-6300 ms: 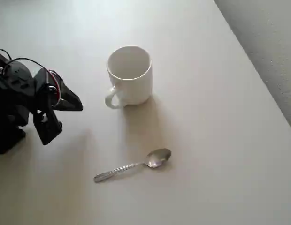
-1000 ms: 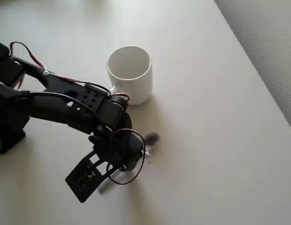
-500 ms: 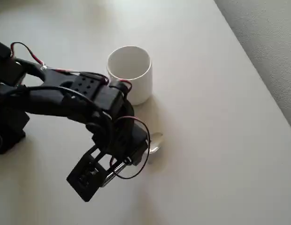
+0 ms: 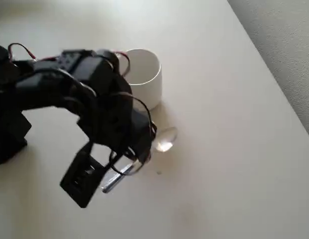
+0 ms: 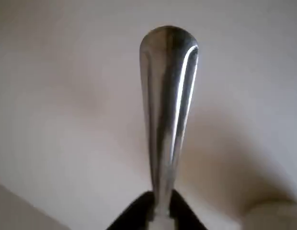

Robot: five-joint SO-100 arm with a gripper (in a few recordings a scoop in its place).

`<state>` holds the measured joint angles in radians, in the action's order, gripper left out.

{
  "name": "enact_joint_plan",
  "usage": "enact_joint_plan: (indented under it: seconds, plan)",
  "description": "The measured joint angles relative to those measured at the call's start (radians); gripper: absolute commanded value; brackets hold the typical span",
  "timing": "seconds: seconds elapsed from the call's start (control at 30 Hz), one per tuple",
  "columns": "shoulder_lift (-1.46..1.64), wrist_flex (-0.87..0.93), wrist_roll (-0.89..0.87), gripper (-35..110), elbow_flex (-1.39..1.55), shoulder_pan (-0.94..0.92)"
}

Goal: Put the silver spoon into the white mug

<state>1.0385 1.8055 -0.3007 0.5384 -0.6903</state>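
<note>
Since half a second ago the black arm has swung up toward the plain glossy white ceramic mug [image 4: 139, 77], its bulk now overlapping the mug's left rim in the overhead view. Its end effector [image 5: 158, 211] is clenched on the small shiny silver spoon [image 4: 164, 139], handle end [image 5: 167, 96] jutting out in the wrist view. Spoon's bowl sits just below-right of the mug over the pale surface [image 4: 234, 164].

In the overhead view the arm covers the middle of the spoon [image 4: 164, 139]; its bowl is blurred. The end effector [image 5: 160, 211] is cut off by the wrist view's lower edge, fingertips visible. The mug [image 4: 144, 82] is partly covered behind the end effector, its handle hidden.
</note>
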Motion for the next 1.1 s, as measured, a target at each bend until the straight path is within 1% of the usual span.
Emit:
enact_joint_plan:
  seconds: [0.13,0.3,0.47,0.6,0.67,0.87,1.1]
  plan:
    - [0.083,0.025,0.025,-2,-0.002,0.035]
    - [0.112,0.029,0.041,-2,-0.002,0.043]
    - [0.249,0.04,0.11,-2,0.003,0.169]
    - [0.299,0.04,0.161,-2,0.003,0.305]
    - [0.311,0.04,0.172,-2,0.003,0.341]
    - [0.394,0.04,0.199,-2,0.172,0.453]
    - [0.408,0.014,0.213,-2,0.351,0.457]
